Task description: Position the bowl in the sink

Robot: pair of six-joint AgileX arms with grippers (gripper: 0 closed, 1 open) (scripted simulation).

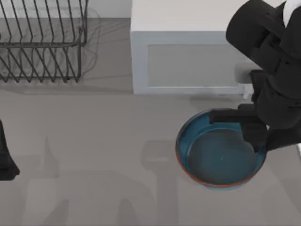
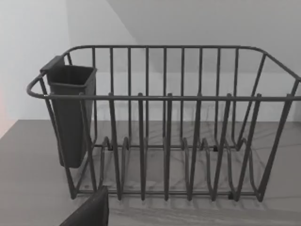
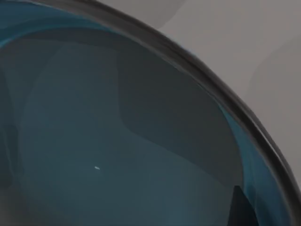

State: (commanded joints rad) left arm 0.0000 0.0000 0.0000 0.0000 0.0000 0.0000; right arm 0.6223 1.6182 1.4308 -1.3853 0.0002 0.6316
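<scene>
Count was: one bowl point(image 1: 221, 160), one microwave point(image 1: 188, 52), one dish rack point(image 1: 42, 42) with one cutlery cup point(image 2: 70, 113), two arms.

Open table point(image 1: 94, 141) left of bowl point(image 1: 211, 160), microwave point(image 1: 188, 61) close behind

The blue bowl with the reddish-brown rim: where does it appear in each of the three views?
Top view: the round, shallow, glossy blue bowl with the reddish-brown rim sits on the grey table at lower right, in front of the white microwave, with the right tool over its rim.
Left wrist view: not in it; it faces the dark wire dish rack.
Right wrist view: its blue inside up close.
Shared landmark: the grey table.
</scene>
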